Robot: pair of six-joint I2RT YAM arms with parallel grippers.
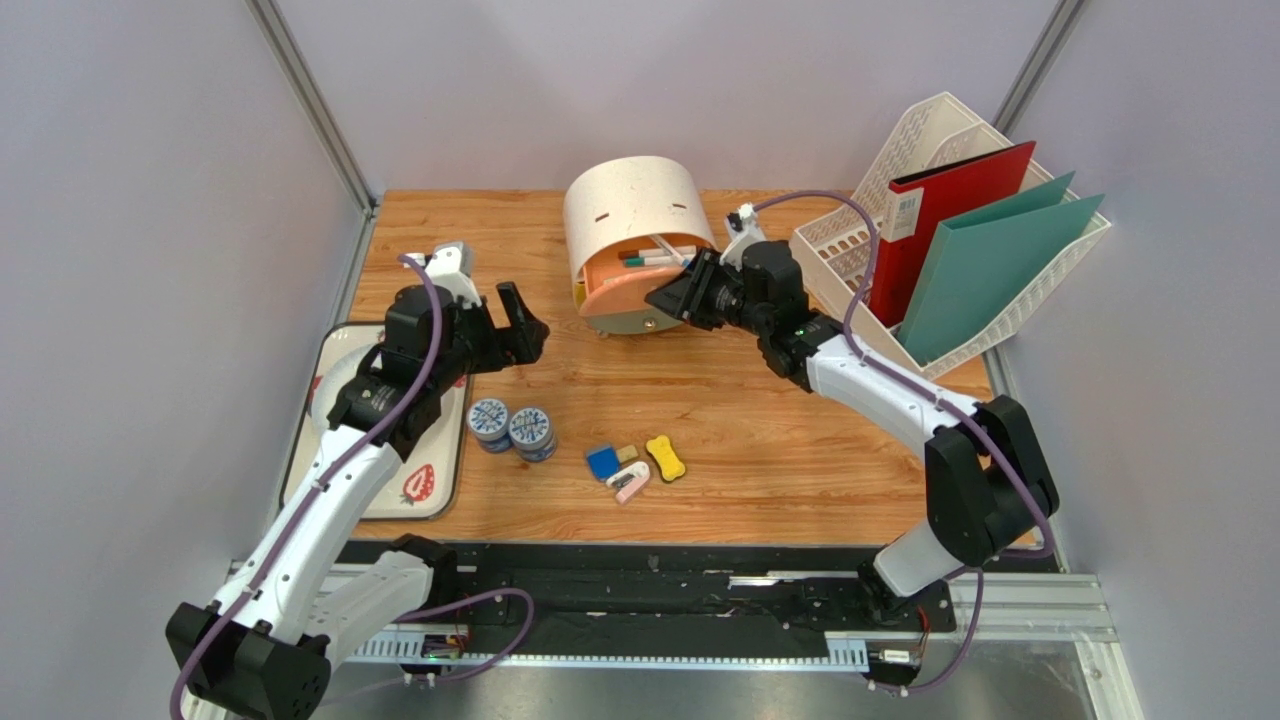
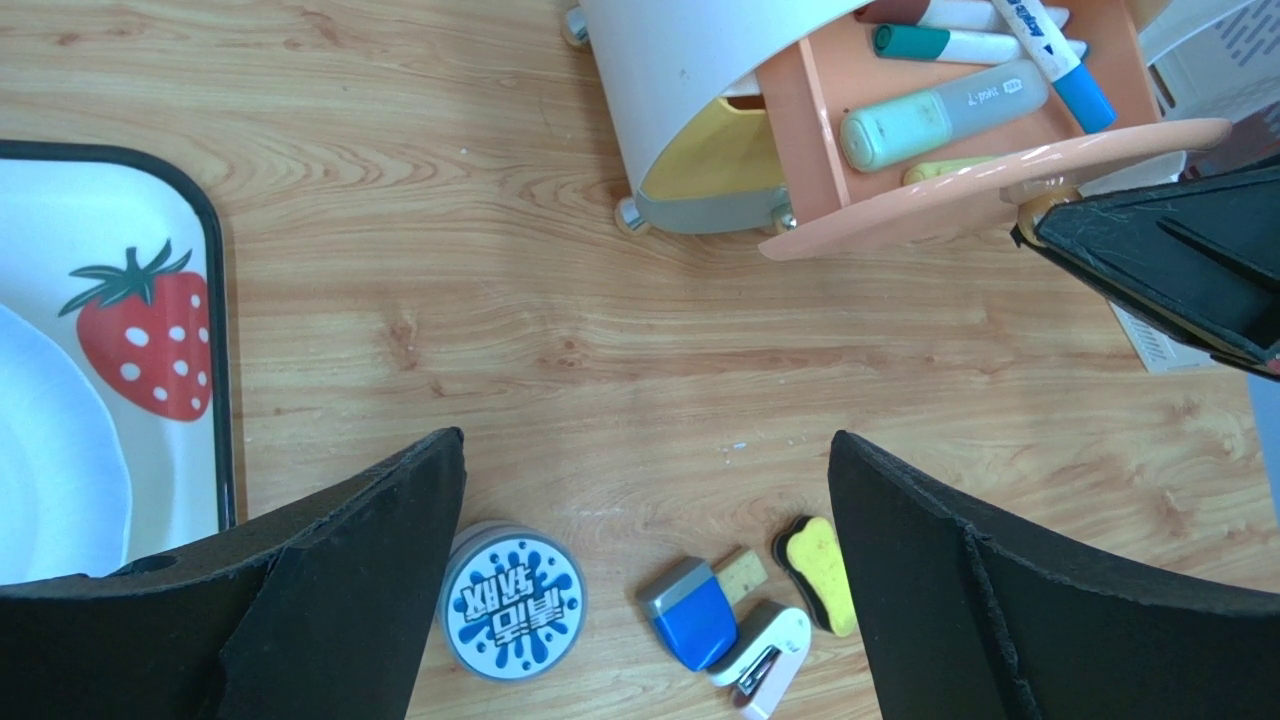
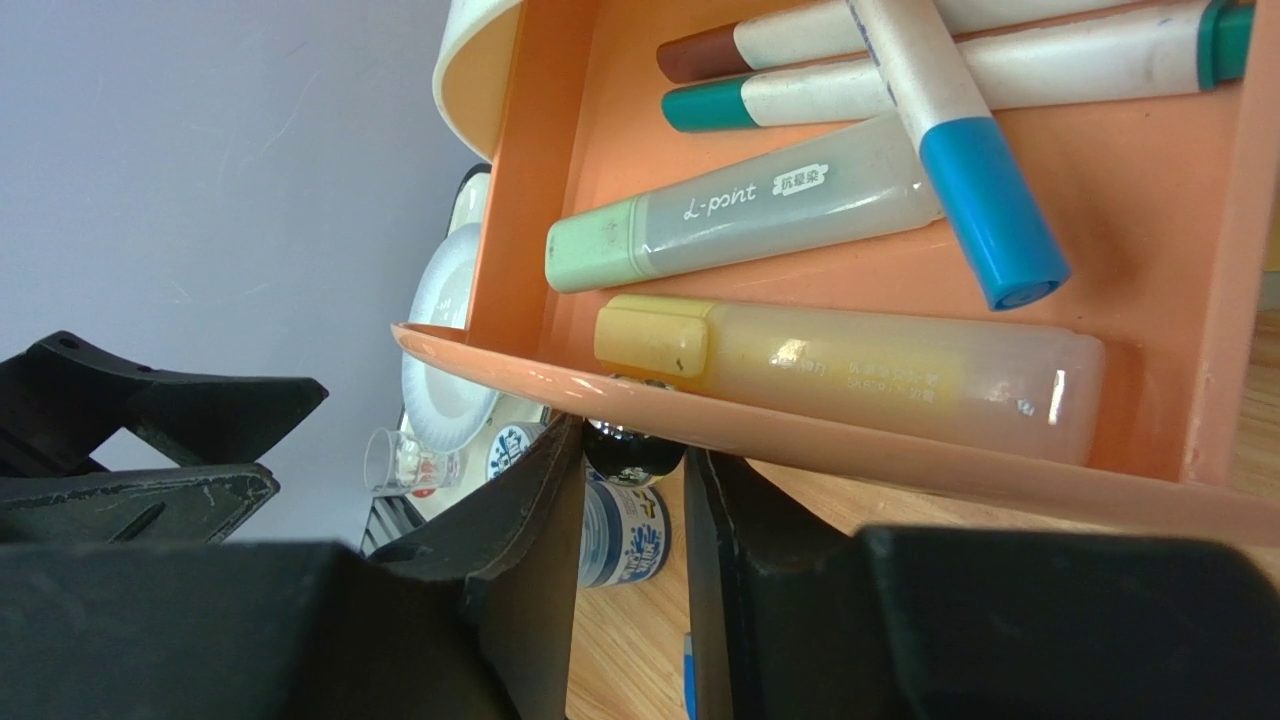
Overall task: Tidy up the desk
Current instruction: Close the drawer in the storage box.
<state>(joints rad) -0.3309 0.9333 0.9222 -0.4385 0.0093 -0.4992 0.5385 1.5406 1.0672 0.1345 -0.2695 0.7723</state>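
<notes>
Right pincer (image 3: 631, 450) is clenched on the front lip of the orange drawer (image 3: 1157, 225), with a dark knob pinched between its fingers. Just beyond it lie a yellow highlighter (image 3: 857, 368) and a green highlighter (image 3: 751, 210). Left pincer (image 2: 646, 450) hangs released, jaws wide, above the desk (image 2: 601, 330), which spreads beneath both. A round tin (image 2: 513, 603) lies beside one finger, and the strawberry tray (image 2: 150, 330) is farther out on that side.

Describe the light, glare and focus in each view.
Top external: even, soft light, the desk sharp throughout, only faint shadows. Left wrist: wood grain crisp, the left gripper has dark fingers at the bottom edge. Right wrist: pens in the drawer sharp, a glint on the yellow highlighter, the plate behind soft.
</notes>
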